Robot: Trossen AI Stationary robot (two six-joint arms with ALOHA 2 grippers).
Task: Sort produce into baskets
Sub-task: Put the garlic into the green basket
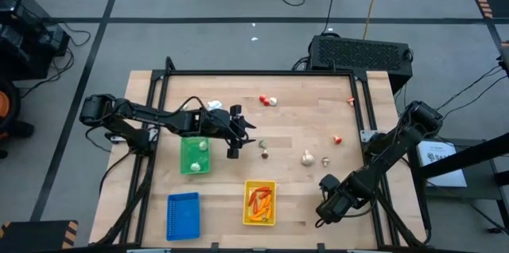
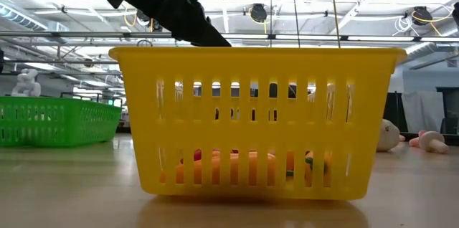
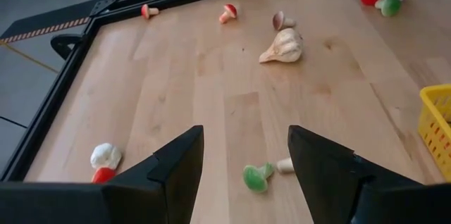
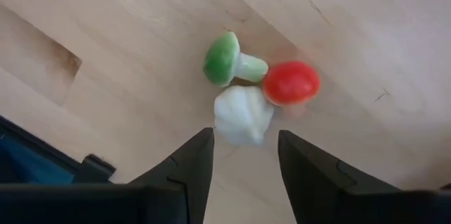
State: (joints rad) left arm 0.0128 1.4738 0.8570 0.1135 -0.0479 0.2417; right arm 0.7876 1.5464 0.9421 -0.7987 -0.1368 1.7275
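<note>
The right tool (image 4: pixel 243 141) hangs low over the near right corner of the table (image 1: pixel 296 130), its two fingers spread apart with nothing held between them. A white bulb (image 4: pixel 243 115) lies just ahead of the fingertips and in line with the gap. A green-capped mushroom (image 4: pixel 227 59) and a red piece (image 4: pixel 291 82) crowd against the bulb, so I reckon the tool is lined up this way to take the bulb alone.

The left tool (image 3: pixel 245 138) reaches out over the middle of the table just beside the green basket (image 1: pixel 195 156), open and empty. Another small green piece (image 3: pixel 257 177) lies on the wood below and ahead of its fingers, perhaps its next pick.

The green basket already has white pieces in it, and the yellow basket (image 1: pixel 260 203) holds orange and red ones. I can't make out anything in the blue basket (image 1: pixel 183 215). A large white garlic (image 1: pixel 307 157) and several small mushrooms lie loose across the table, so the sorting looks partly done. By colour, the bulb would belong in the green basket, well apart from the right tool.
</note>
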